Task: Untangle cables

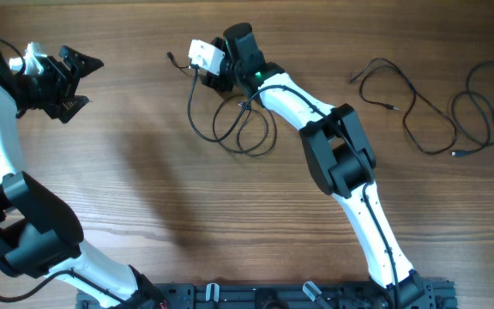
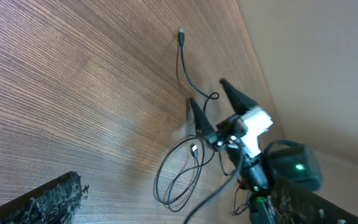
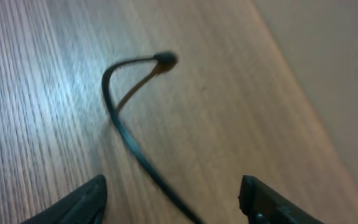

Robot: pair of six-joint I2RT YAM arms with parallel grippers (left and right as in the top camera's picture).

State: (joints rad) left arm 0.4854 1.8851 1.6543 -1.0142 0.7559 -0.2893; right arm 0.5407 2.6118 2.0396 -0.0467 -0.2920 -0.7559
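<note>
One black cable (image 1: 240, 130) lies in loose loops on the wooden table, its plug end (image 1: 171, 58) pointing far left. My right gripper (image 1: 197, 70) hovers over that end strand with its jaws open. In the right wrist view the strand (image 3: 129, 140) runs between the two fingers without being pinched, and its plug (image 3: 165, 60) lies ahead. The left wrist view shows the same loops (image 2: 179, 177) and the plug (image 2: 181, 34). Two more cables sprawl at the far right. My left gripper (image 1: 74, 73) is open and empty at the far left, well away from all the cables.
The right arm (image 1: 333, 146) stretches diagonally from the front rail (image 1: 264, 296) to the loops. The left arm's base link (image 1: 24, 232) stands at the front left. The table's far edge meets a beige wall (image 2: 316, 62) close behind the right gripper.
</note>
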